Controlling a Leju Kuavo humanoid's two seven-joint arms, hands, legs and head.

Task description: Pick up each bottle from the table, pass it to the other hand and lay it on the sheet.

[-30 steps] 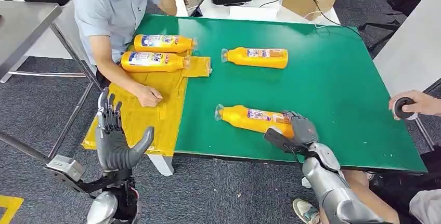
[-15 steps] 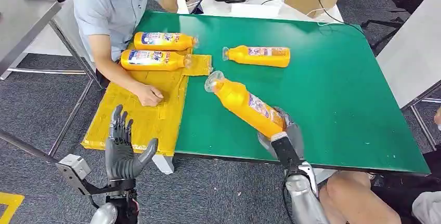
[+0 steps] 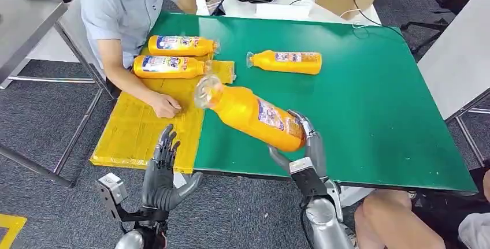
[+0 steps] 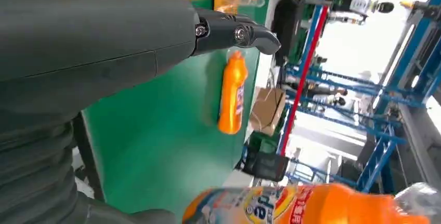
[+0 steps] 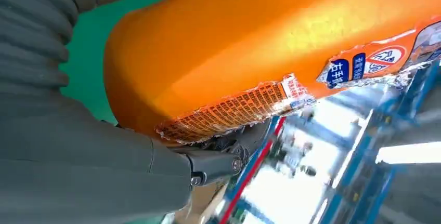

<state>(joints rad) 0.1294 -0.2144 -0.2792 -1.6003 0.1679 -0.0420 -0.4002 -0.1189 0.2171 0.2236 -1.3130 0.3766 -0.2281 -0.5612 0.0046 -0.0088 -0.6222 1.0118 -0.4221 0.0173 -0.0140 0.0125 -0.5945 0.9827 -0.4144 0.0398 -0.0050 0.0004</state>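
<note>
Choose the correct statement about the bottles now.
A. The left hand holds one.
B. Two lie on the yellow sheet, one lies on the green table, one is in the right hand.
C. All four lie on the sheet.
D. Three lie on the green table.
B: two bottles lie on the sheet, one on the table, and the right hand holds the fourth.

A person's forearm (image 3: 134, 81) lay across the yellow sheet (image 3: 138, 130), with two bottles (image 3: 170, 56) at its far end. Bare sheet lay nearer the robot. A third bottle (image 3: 286, 62) lay well apart on the green mat (image 3: 375, 99).
</note>
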